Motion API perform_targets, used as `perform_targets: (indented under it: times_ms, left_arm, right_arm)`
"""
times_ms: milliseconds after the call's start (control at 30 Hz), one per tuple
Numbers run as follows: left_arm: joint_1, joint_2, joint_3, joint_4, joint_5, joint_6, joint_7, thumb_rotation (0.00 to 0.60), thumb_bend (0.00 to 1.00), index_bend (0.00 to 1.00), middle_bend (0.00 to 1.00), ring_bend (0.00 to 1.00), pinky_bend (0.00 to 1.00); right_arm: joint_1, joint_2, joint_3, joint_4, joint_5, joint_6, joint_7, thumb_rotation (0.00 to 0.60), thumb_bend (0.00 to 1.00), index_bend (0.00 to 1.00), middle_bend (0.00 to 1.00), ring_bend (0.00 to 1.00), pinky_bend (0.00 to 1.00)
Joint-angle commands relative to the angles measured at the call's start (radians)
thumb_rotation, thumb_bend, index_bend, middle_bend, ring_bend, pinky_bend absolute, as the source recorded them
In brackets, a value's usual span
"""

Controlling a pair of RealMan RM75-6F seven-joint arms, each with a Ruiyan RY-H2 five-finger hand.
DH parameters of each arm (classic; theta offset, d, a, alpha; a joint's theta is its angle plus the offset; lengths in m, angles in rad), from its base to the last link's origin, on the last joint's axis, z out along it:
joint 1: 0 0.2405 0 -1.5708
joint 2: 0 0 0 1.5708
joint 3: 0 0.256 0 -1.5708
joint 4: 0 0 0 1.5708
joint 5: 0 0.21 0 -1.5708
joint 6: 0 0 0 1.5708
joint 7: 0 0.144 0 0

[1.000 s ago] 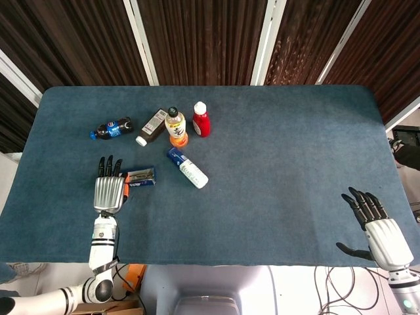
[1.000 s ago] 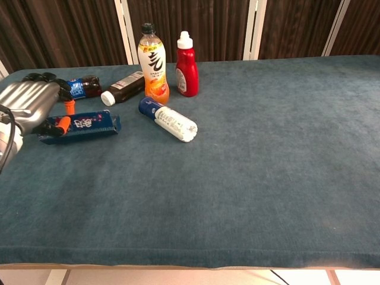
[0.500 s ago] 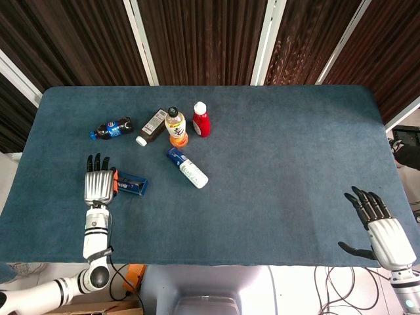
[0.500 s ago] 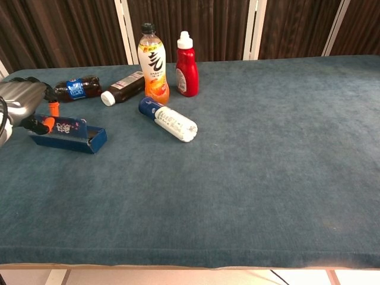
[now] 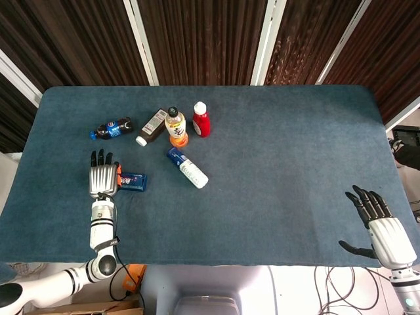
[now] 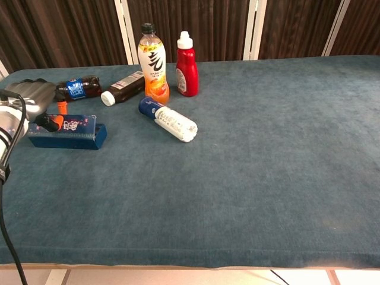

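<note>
Your left hand (image 5: 103, 180) lies palm down at the left side of the blue table (image 5: 282, 151), three fingers stretched out flat and pointing away from you. Its thumb side is against the near end of the blue box (image 5: 132, 181), which lies on its long side just to the right of the hand. In the chest view the orange-tipped thumb (image 6: 50, 122) rests on the left end of the box (image 6: 67, 132), while the index finger is bent toward the thumb and the other three fingers lie straight. So the hand touches the box at the thumb; whether that amounts to a pinch you cannot tell from these pictures.

Beyond your left fingertips a cola bottle (image 5: 111, 128) lies on its side, near but apart from the hand. To the right of it lies a dark bottle (image 5: 151, 126) with a white cap, also on its side. An orange drink bottle (image 5: 175, 126) stands upright next to that, and a red bottle (image 5: 201, 119) with a white cap stands just beside it. Nearer you, a white bottle (image 5: 187, 167) with a blue end lies tilted on the cloth, to the right of the box and clear of it.

Your right hand (image 5: 380, 228) is at the near right corner of the table, well apart from everything, with its fingers spread, its thumb out to the side, and nothing in it.
</note>
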Motion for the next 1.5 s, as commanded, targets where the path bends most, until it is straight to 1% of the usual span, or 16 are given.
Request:
perform_targets:
  times_ms: [33,400,500,533,567,633,700,733,833,933,1033,1100,1200,1333,1400,1500]
  left_arm:
    - [-0.013,-0.012,-0.001,0.023,-0.01,-0.011,-0.006,0.6,0.46,0.76,0.17,0.04,0.03]
    - [-0.062,-0.056,-0.029,0.141,-0.068,-0.067,-0.025,0.6,0.46,0.74,0.18,0.05,0.03]
    - [-0.066,-0.058,-0.031,0.152,-0.072,-0.074,-0.029,0.6,0.46,0.64,0.16,0.05,0.03]
    - [-0.066,-0.058,-0.031,0.152,-0.072,-0.074,-0.029,0.6,0.45,0.54,0.15,0.05,0.03]
    - [-0.067,-0.059,-0.033,0.157,-0.074,-0.077,-0.033,0.6,0.45,0.49,0.14,0.05,0.03]
    - [-0.069,-0.061,-0.035,0.168,-0.069,-0.081,-0.052,0.6,0.43,0.22,0.11,0.05,0.03]
    - [-0.071,-0.063,-0.033,0.186,-0.054,-0.083,-0.082,0.6,0.41,0.12,0.1,0.04,0.03]
    - [-0.071,-0.063,-0.032,0.193,-0.049,-0.084,-0.094,0.6,0.41,0.1,0.1,0.04,0.03]
    - [-0.071,-0.06,-0.034,0.202,-0.038,-0.081,-0.122,0.6,0.4,0.06,0.1,0.04,0.03]
    - [-0.068,-0.052,-0.025,0.209,0.0,-0.066,-0.163,0.6,0.4,0.05,0.1,0.04,0.03]
    - [-0.057,-0.036,-0.016,0.182,0.023,-0.064,-0.194,0.6,0.4,0.05,0.1,0.04,0.03]
    - [-0.047,-0.018,-0.007,0.148,0.043,-0.059,-0.215,0.6,0.4,0.08,0.1,0.04,0.03]
    - [-0.025,0.029,0.005,0.049,0.049,-0.075,-0.239,0.6,0.4,0.14,0.09,0.03,0.03]
    - [-0.007,0.103,0.019,-0.099,0.006,-0.082,-0.165,0.6,0.39,0.19,0.04,0.0,0.03]
    - [-0.005,0.139,0.033,-0.169,-0.031,-0.088,-0.104,0.6,0.38,0.18,0.01,0.0,0.02]
    - [-0.01,0.189,0.044,-0.262,-0.111,-0.112,-0.034,0.6,0.36,0.12,0.0,0.0,0.01]
  right_arm:
    - [-0.001,0.001,-0.001,0.0,0.0,0.0,0.0,0.6,0.14,0.0,0.0,0.0,0.0]
    - [-0.003,0.006,0.002,0.001,0.005,0.003,0.006,0.6,0.14,0.0,0.0,0.0,0.0]
    - [-0.002,0.006,0.003,0.001,0.006,0.003,0.007,0.6,0.14,0.0,0.0,0.0,0.0]
    - [-0.002,0.006,0.003,0.001,0.006,0.003,0.007,0.6,0.14,0.0,0.0,0.0,0.0]
    - [-0.002,0.006,0.003,0.001,0.006,0.003,0.008,0.6,0.14,0.0,0.0,0.0,0.0]
    - [-0.002,0.007,0.004,0.001,0.007,0.002,0.011,0.6,0.14,0.0,0.0,0.0,0.0]
    - [-0.001,0.007,0.004,0.002,0.008,0.001,0.012,0.6,0.14,0.0,0.0,0.0,0.0]
    - [-0.001,0.007,0.004,0.002,0.007,0.0,0.011,0.6,0.14,0.0,0.0,0.0,0.0]
    - [0.0,0.006,0.003,0.001,0.005,-0.002,0.007,0.6,0.14,0.0,0.0,0.0,0.0]
    - [-0.001,0.005,0.002,-0.001,0.004,0.0,0.002,0.6,0.15,0.0,0.0,0.0,0.0]
    - [-0.001,0.004,0.002,-0.002,0.004,-0.001,0.0,0.6,0.15,0.0,0.0,0.0,0.0]
    - [-0.001,0.003,0.002,-0.002,0.004,-0.001,0.001,0.6,0.14,0.0,0.0,0.0,0.0]
    - [-0.001,0.003,0.002,-0.002,0.002,0.0,0.001,0.6,0.14,0.0,0.0,0.0,0.0]
    - [-0.001,0.007,-0.002,0.0,-0.003,-0.001,0.006,0.6,0.15,0.0,0.0,0.0,0.0]
    - [-0.001,0.007,-0.001,-0.001,-0.003,0.001,0.006,0.6,0.15,0.0,0.0,0.0,0.0]
    - [0.0,0.006,-0.001,-0.001,-0.002,-0.002,0.004,0.6,0.15,0.0,0.0,0.0,0.0]
